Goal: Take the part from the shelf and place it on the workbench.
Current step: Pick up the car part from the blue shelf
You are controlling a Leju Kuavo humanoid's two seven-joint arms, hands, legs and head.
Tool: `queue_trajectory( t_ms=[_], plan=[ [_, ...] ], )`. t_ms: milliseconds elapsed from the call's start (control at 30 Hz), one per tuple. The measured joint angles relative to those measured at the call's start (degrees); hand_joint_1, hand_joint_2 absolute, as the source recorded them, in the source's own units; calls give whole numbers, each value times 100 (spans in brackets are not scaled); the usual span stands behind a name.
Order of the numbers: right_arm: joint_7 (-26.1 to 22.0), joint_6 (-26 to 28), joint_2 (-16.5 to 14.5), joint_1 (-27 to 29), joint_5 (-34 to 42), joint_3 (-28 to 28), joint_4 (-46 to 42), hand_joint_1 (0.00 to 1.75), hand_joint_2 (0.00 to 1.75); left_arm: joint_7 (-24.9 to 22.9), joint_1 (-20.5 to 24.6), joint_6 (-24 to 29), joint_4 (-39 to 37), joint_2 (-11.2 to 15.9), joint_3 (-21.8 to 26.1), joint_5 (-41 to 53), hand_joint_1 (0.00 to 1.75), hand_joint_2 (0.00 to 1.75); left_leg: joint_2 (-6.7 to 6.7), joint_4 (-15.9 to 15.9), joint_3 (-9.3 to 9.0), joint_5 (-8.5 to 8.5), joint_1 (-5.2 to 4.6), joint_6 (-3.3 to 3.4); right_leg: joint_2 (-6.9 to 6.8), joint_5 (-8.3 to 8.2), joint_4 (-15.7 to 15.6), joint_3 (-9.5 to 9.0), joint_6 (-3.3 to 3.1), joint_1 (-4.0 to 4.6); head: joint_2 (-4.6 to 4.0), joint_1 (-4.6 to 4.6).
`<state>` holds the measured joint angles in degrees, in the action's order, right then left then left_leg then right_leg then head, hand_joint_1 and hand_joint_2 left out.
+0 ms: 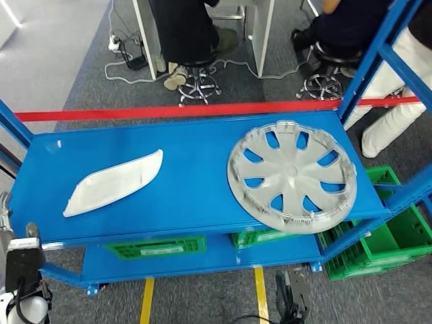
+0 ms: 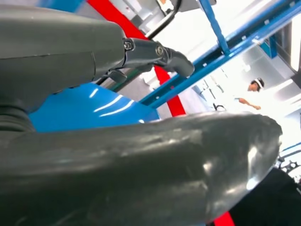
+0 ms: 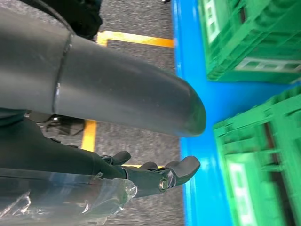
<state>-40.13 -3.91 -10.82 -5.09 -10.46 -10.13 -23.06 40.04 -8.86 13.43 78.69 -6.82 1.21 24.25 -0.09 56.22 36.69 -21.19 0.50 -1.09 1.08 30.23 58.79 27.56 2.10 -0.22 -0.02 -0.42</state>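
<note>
Blue shelf (image 1: 194, 162) carries hubcap (image 1: 291, 175) right and white trim (image 1: 115, 182) left; both robot hands, left (image 2: 142, 155) and right (image 3: 106, 122), released, low; approach level, grip rim.

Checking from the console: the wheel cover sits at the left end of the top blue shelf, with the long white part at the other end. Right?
Not quite. The head view shows the wheel cover at the right end of the top blue shelf; the long white part lies at the left end.
</note>
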Motion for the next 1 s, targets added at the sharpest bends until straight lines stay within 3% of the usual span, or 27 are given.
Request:
queue_trajectory(
  t_ms=[67, 167, 200, 233, 267, 333, 400, 433, 567, 733, 900, 1000],
  plan=[
    [-3, -1, 0, -62, -17, -5, 4, 0, 0, 0, 29, -58, -43, 21, -23, 76, 0, 0, -3, -12, -130, -74, 12, 66, -34, 105, 372, 177, 35, 0, 0, 21],
    [-3, -1, 1, -93, -40, -16, 22, 0, 0, -3, 57, -153, -156, 47, -30, 134, 0, 0, -5, -13, -286, -218, 5, 121, -56, 527, 1467, 908, 55, 4, 0, 41],
    [-2, -1, 1, -88, -44, -20, 32, 0, 0, -9, 61, -191, -199, 51, -30, 151, 0, 0, -12, -12, -346, -267, 2, 126, -56, 603, 1655, 1100, 56, 5, 0, 46],
    [-1, -2, 2, -88, -48, -24, 43, 0, 0, -24, 64, -235, -245, 56, -30, 173, 0, 44, -21, -11, -416, -322, -1, 122, -56, 570, 1665, 1209, 53, 7, 0, 52],
    [-1, -4, 2, -93, -50, -28, 50, 0, 0, -46, 73, -286, -291, 61, -30, 193, 0, 87, -29, -11, -496, -382, -2, 113, -56, 395, 1490, 1230, 45, 9, 0, 54],
    [0, -12, 2, -107, -64, -44, 75, 0, 0, -132, 132, -440, -423, 78, -34, 267, 0, 175, -40, -2, -651, -506, -10, 76, -62, -254, 783, 1139, 11, 12, 0, 60],
    [2, -32, 2, -121, -93, -64, 116, 0, 0, -241, 203, -622, -578, 113, -65, 426, 0, 175, -56, 22, -719, -614, -29, 18, -63, -722, 226, 1049, -55, 15, 0, 57],
    [3, -45, 2, -125, -115, -71, 134, 0, 0, -298, 224, -685, -639, 142, -101, 560, 0, 175, -63, 32, -725, -649, -39, -13, -63, -800, 110, 1040, -93, 15, 0, 52],
    [1, -99, -2, -217, -198, -80, 204, 0, 0, -543, 251, -744, -735, 318, -423, 1243, 0, 175, -63, -11, -716, -633, -48, 86, -13, -875, 68, 1066, -94, 0, 0, 32],
    [1, -128, -2, -277, -270, -88, 279, 0, 0, -559, 214, -840, -669, 565, -935, 1328, 0, 175, -60, -84, -737, -626, -45, 99, 35, -839, 61, 1078, -165, 13, 0, 34],
    [0, -130, -1, -307, -333, -119, 316, 0, 0, -255, 31, -865, -429, 823, -1381, 961, 0, 175, -59, -136, -750, -631, -28, -95, 32, -845, 63, 1073, -202, 28, 0, 37],
    [0, -130, -2, -319, -352, -128, 328, 0, 0, -137, -67, -845, -296, 919, -1528, 828, 0, 175, -59, -136, -754, -620, -31, -112, 29, -868, 53, 1057, -192, 22, 0, 39]
  ],
)
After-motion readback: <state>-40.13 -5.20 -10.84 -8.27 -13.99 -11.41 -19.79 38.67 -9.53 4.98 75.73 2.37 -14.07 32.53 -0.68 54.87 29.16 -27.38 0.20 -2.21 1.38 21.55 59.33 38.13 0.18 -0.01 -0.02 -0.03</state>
